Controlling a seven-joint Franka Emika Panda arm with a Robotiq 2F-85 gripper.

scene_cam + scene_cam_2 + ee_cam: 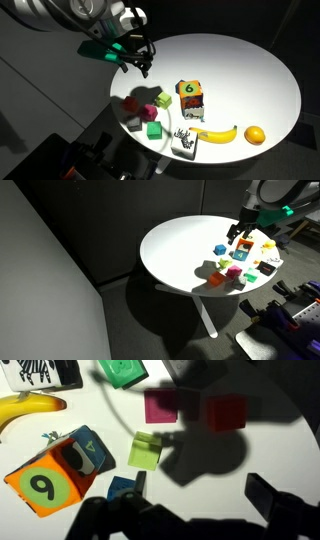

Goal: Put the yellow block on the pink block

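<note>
**A:** Fingers?

**B:** Fingers point(108, 520) spread wide with nothing between them. They hang above the table point(240, 70) and touch no block.

**A:** Yellow block, where?

**B:** Yellow block point(145, 450) sits flat on the table, in the cluster by the edge nearest the camera in an exterior view point(163, 99). In the wrist view it lies ahead of the fingers and a bit toward the picture's left, so it isn't centred in the gap.

**A:** Long axis?

**B:** None, it's a cube. Its faces look slightly skewed to the finger line, so I'd guess a small wrist turn before closing.

**A:** Pink block?

**B:** Pink block point(160, 405) is just beyond the yellow one, near but apart, with its top bare. Red block point(226, 412) is beside it. Green block point(122, 370) lies further on, between pink and the table edge.

**A:** Room to work?

**B:** Tight on one side. The 6 cube point(50, 475) is just beside the yellow block, and a blue piece point(122, 487) sits near its closest corner. One finger could clip either. The other side is open table in shadow. Only one arm, so reach isn't a choice.

**A:** Step?

**B:** Looks like the approach, and the grasp hasn't started. The next move would be forward, a shade across, then down over yellow.
</note>
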